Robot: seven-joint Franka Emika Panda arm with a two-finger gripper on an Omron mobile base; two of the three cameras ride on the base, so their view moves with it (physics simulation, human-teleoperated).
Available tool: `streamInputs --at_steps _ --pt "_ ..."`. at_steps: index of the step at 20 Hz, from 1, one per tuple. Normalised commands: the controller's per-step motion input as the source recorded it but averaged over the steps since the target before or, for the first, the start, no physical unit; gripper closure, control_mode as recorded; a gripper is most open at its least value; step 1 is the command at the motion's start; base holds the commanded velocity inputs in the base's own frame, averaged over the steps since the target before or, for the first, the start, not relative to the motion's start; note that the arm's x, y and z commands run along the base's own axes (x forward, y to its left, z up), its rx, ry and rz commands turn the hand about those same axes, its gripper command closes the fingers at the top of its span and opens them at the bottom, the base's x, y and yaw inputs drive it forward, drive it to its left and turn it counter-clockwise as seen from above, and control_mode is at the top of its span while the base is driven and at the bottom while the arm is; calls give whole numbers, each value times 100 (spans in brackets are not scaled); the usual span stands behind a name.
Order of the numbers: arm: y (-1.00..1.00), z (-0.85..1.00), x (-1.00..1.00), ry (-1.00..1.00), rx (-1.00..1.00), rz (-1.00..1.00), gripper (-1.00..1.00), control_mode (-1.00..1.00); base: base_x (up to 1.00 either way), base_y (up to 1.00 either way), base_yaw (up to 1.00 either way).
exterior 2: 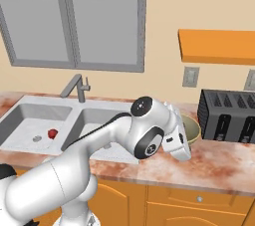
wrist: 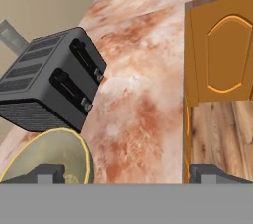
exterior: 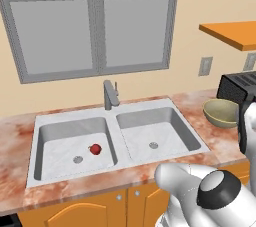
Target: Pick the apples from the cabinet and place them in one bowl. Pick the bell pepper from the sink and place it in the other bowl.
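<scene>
The bell pepper [exterior: 95,149], small and dark red, lies in the left basin of the marbled sink [exterior: 165,116] near the drain; from the right base it shows as the pepper [exterior 2: 52,133]. The olive-green bowl [exterior: 220,112] stands on the counter right of the sink, beside the toaster. My gripper [wrist: 129,172] is open with nothing between its fingers. It hangs over the counter by the bowl [wrist: 49,156], whose rim is just under the left fingertip. The orange cabinet [exterior: 232,33] hangs high on the right wall. The apples are hidden.
A black toaster [exterior 2: 229,115] stands on the marbled counter [wrist: 138,94] right behind the bowl. The grey faucet [exterior: 110,94] rises behind the sink. Orange base cupboards [wrist: 222,55] and wooden floor [wrist: 222,139] lie past the counter's front edge.
</scene>
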Motion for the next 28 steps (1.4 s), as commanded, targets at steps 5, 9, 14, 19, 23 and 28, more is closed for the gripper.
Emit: streamInputs --at_steps 5,9,14,19,23,28 --pt "0 0 0 0 0 0 -100 100 5 -3 -1" --pt "0 0 0 0 0 0 -100 100 0 0 0" --pt "0 0 0 0 0 0 -100 100 0 0 0" --pt "0 0 0 0 0 0 -100 100 0 0 0" --pt "0 0 0 0 0 0 -100 -100 0 0 0" --pt "17 16 -6 -1 -13 3 -100 -100 0 0 0"
